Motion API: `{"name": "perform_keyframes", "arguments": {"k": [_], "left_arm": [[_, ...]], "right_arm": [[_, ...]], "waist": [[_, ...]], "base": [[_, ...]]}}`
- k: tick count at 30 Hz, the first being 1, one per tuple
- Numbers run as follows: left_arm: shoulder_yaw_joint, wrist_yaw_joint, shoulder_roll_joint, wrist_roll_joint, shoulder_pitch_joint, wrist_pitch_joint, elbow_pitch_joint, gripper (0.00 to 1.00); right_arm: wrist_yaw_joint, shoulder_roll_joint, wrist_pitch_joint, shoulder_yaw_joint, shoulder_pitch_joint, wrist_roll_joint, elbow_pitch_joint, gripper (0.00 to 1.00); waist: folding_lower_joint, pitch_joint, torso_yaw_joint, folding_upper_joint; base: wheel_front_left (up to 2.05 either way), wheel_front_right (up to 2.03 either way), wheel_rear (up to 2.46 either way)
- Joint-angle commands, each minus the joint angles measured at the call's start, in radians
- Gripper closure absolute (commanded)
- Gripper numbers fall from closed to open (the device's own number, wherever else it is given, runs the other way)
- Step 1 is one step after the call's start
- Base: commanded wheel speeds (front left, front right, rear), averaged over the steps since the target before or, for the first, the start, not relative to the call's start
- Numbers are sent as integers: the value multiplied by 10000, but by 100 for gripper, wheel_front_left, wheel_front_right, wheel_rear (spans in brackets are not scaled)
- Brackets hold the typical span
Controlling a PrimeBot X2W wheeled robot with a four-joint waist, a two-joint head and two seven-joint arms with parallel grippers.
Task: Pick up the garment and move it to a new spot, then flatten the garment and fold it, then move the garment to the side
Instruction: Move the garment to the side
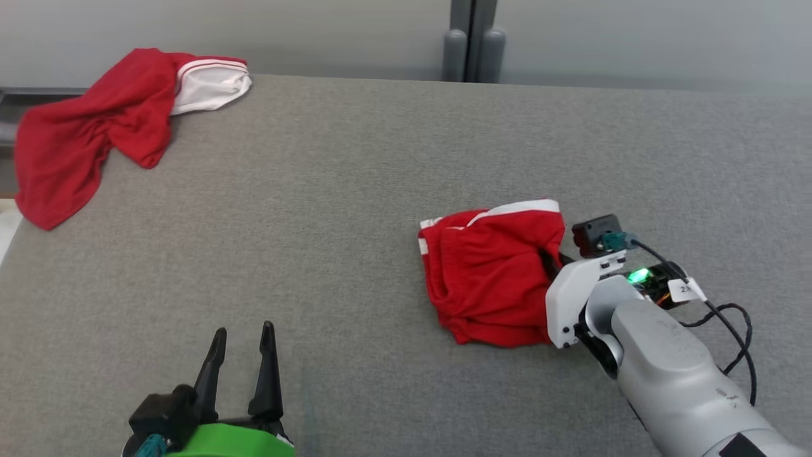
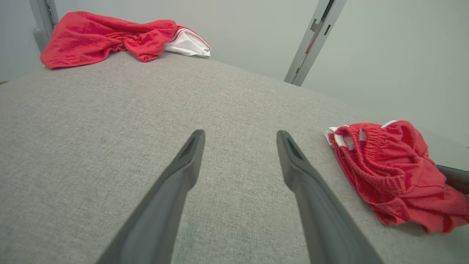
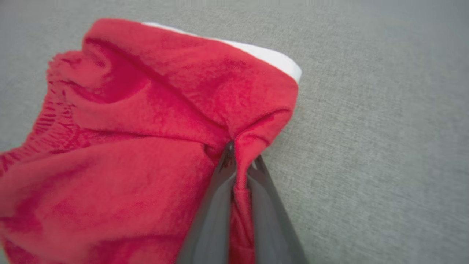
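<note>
A second red garment (image 1: 95, 127) lies far left on the counter (image 1: 355, 190); the left jaws stand wide and empty, near left. At right, the right jaws pinch a fold of the garment (image 1: 488, 279): lift slowly, since the pinch looks thin.

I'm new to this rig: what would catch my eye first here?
Red shorts lie bunched right of centre on the grey table, the right claw shut on a fold of them. A second red garment drapes over the far left corner, and the left claw stands open near front.
</note>
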Motion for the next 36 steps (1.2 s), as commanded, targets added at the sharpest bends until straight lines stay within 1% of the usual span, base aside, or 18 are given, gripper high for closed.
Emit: {"name": "perform_keyframes", "arguments": {"k": [1, 9, 13, 17, 19, 24, 29, 33, 36], "left_arm": [[-28, -46, 22, 15, -233, -4, -129, 0], [-89, -129, 23, 451, -901, -2, -413, 0], [-126, -192, 57, 774, -1308, -1, -348, 0], [-262, -266, 196, 1014, -1678, -2, -253, 0], [-366, -276, 280, 1105, -1838, -2, -170, 0], [-531, -320, 477, 1197, -2196, -2, -73, 0], [-669, -327, 620, 1236, -2465, -4, -85, 0], [-672, -330, 684, 1252, -2623, -4, -206, 0], [-644, -330, 711, 1285, -2676, -2, -316, 0]], "right_arm": [[-15, -221, -157, -102, -221, -54, 87, 100], [-15, -927, -663, -634, -968, -119, 254, 100], [-15, -1156, -911, -947, -1206, -97, 337, 100], [-15, -1295, -1172, -1231, -1418, -56, 407, 100], [-15, -1341, -1281, -1353, -1468, -77, 473, 100], [-15, -1313, -1502, -1561, -1734, -132, 555, 100], [-15, -1444, -1662, -1795, -2206, -339, 720, 100], [-15, -1863, -1683, -2004, -2782, -698, 991, 100], [-15, -2341, -1650, -2259, -3269, -982, 1260, 100]], "waist": [[-1, 319, -924, 0], [-1, 1121, -3008, 0], [-1, 1566, -3906, 0], [-1, 1996, -4554, 0], [-1, 2169, -4729, 0], [-1, 2615, -4860, 0], [-1, 2998, -4569, 0], [-1, 3289, -4125, 0], [-1, 3487, -3763, 0]], "base": [[0, 0, 0], [0, 0, 0], [0, 0, 0], [0, 0, 0], [0, 0, 0], [0, 0, 0], [0, 0, 0], [0, 0, 0], [0, 0, 0]]}}
